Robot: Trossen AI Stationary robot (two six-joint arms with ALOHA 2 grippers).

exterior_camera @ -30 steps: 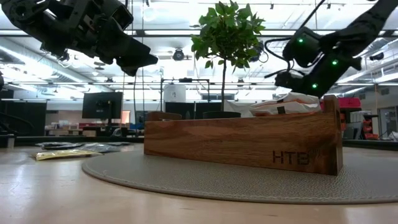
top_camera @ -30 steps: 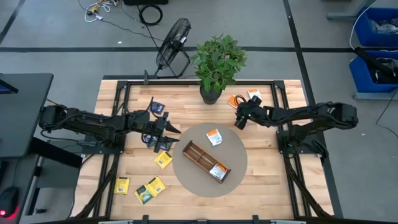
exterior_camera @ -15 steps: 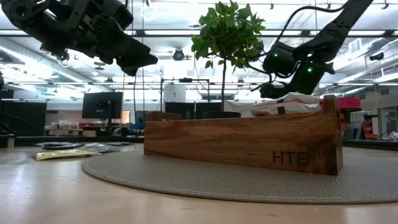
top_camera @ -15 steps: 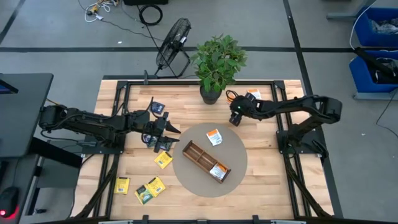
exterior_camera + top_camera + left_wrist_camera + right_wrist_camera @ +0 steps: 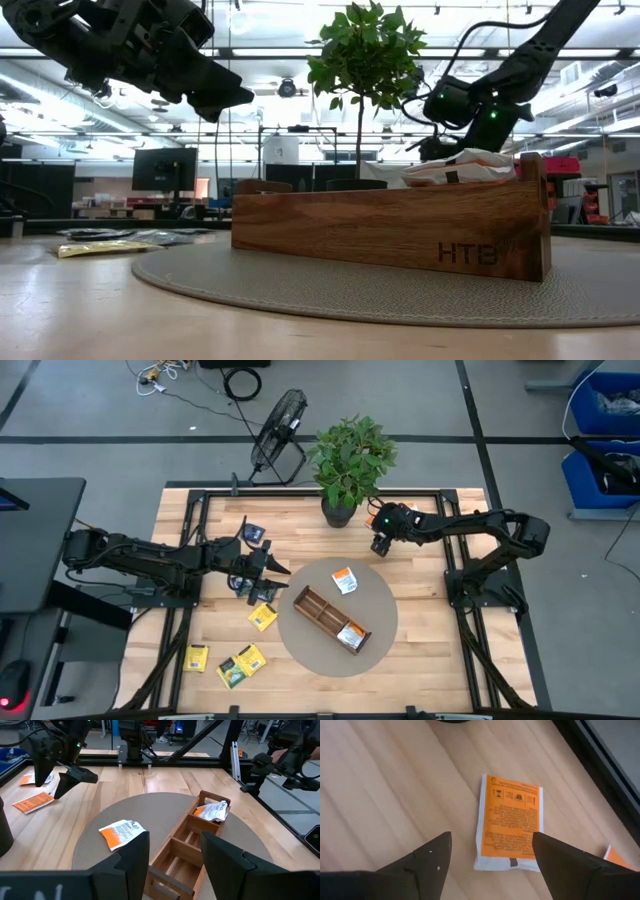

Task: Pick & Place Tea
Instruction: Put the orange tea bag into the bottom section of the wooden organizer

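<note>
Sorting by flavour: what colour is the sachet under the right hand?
Orange with white edges, clearest in right wrist view.

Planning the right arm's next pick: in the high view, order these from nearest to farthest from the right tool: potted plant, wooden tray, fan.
From the right tool:
1. Potted plant, just beside it, toward the table's back edge.
2. Wooden tray, on the round mat at table centre.
3. Fan, on the floor beyond the table.

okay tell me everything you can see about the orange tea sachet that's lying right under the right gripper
The flat orange-and-white paper tea sachet lies back side up on the pale wooden table, near the dark potted plant's base. Its orange panel carries small dark print and symbols; white sealed strips edge the ends. It looks intact and uncreased. The open right gripper hovers above it, fingers straddling it, not touching. Another orange sachet's corner shows close by, apart from it.
</note>
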